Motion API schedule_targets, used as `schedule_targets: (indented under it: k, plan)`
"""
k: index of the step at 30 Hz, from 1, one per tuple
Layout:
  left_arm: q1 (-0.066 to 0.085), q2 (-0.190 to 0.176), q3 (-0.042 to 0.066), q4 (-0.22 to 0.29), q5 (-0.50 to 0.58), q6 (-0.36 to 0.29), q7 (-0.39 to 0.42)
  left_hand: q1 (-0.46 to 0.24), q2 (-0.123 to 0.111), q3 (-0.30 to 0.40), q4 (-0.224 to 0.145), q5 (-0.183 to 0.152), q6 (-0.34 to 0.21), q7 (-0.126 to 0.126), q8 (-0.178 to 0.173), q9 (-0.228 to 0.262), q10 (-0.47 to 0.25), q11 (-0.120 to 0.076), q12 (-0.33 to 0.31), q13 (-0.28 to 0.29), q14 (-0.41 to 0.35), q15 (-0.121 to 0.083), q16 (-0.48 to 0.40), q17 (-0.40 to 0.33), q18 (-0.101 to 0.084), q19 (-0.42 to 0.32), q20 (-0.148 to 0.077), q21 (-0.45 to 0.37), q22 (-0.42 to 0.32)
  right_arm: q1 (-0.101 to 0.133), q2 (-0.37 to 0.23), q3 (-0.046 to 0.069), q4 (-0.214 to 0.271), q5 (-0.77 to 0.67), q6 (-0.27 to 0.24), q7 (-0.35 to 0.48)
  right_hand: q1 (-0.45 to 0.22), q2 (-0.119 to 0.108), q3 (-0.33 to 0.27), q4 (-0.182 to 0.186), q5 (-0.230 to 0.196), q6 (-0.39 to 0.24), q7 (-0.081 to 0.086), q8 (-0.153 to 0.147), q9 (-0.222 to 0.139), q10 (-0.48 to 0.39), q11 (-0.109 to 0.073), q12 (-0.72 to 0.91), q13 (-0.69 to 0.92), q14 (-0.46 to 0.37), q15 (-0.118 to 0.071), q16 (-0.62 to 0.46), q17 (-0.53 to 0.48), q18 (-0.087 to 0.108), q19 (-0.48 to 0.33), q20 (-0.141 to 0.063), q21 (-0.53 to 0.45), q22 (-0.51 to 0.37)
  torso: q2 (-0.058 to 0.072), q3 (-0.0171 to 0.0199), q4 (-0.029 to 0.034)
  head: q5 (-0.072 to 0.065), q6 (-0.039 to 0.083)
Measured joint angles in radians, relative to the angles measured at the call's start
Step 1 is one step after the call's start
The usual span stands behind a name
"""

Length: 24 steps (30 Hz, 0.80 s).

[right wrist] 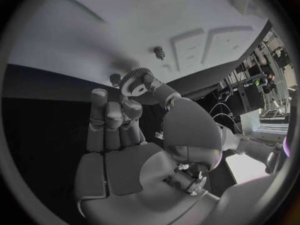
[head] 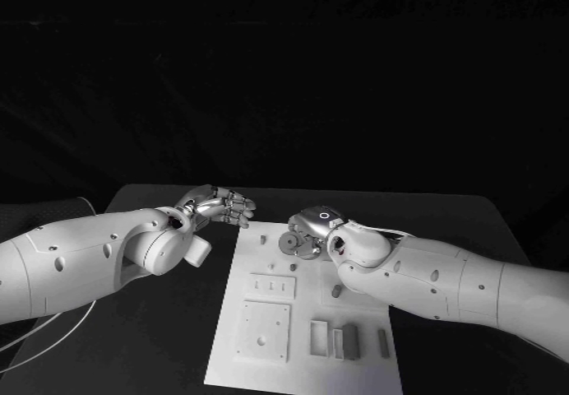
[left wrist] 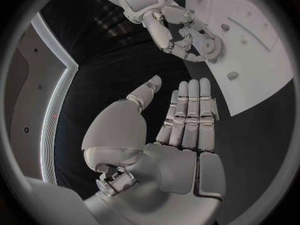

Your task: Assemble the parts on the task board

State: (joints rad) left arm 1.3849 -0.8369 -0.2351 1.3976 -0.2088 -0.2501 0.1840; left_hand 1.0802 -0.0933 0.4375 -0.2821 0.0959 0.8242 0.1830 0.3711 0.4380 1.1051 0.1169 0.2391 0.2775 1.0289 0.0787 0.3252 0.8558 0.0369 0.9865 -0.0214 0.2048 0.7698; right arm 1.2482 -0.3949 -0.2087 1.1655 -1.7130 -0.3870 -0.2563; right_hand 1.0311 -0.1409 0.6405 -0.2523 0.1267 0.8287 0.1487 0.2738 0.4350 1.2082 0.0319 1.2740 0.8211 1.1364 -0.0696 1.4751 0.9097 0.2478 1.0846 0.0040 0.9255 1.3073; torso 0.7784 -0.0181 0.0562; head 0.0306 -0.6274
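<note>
Gear (right wrist: 136, 81), pinched by right hand (head: 311, 234) over far task board (head: 356, 362), seems light, stiff; grip its toothed rim. Left hand (left wrist: 187, 117) flat, empty.

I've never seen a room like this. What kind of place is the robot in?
Probably a robot lab or workshop. A white task board lies on a black table, the right hand holds a gear, and equipment racks stand nearby.

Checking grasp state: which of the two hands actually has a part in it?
The right hand, over the task board: it pinches the toothed gear. The left hand hovers off the board's edge over the black table, fingers straight, holding nothing.
</note>
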Motion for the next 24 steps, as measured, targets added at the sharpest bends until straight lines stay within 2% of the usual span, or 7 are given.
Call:
schedule_targets:
  k: [9,19,24]
  plan:
    - [0.0,0.004,0.0,0.001,0.0,0.0,0.0,0.0,0.0,0.0,0.0,0.0,0.0,0.0,0.0,0.0,0.0,0.0,0.0,0.0,0.0,0.0,0.0,0.001,0.0,0.0,0.0,0.0,0.0,0.0,0.006,0.0,-0.007,-0.009,0.0,-0.002,0.003,0.003,0.0,0.0,0.003,0.0,0.0,0.0,0.0,0.0,0.0,0.0,0.0,0.0,0.0,0.0,0.0,0.0,0.0,0.0,0.0,0.0,0.0,0.0009,-0.0012,0.007,0.001]
    - [0.0,0.016,0.0,-0.003,0.0,0.0,0.0,0.0,0.0,0.0,0.0,0.0,0.0,0.0,0.0,0.001,0.0,0.0,0.0,0.001,0.0,0.0,0.0,0.002,-0.001,0.0,0.0,0.0,0.0,0.0,0.017,-0.001,-0.021,-0.013,0.001,-0.003,0.004,0.004,0.0,0.0,0.003,0.0,0.0,0.0,0.0,0.0,0.0,0.0,0.0,0.0,0.0,0.0,-0.001,0.0,0.0,0.0,0.0,0.0,0.0,0.0017,-0.001,0.007,0.001]
    - [0.0,0.014,0.0,-0.003,0.0,0.0,0.0,0.0,0.0,0.0,0.0,0.0,0.0,0.0,0.0,0.001,0.0,0.0,0.0,0.001,0.0,0.0,0.0,0.002,-0.001,0.0,0.0,0.0,0.0,0.0,0.024,-0.001,-0.031,-0.013,0.002,-0.004,0.004,0.004,0.0,0.0,0.003,0.0,0.0,-0.001,0.0,0.0,0.0,0.0,0.0,0.003,-0.003,0.0,-0.001,0.0,0.001,0.002,0.0,0.0,0.0,0.0022,-0.0025,0.012,0.002]
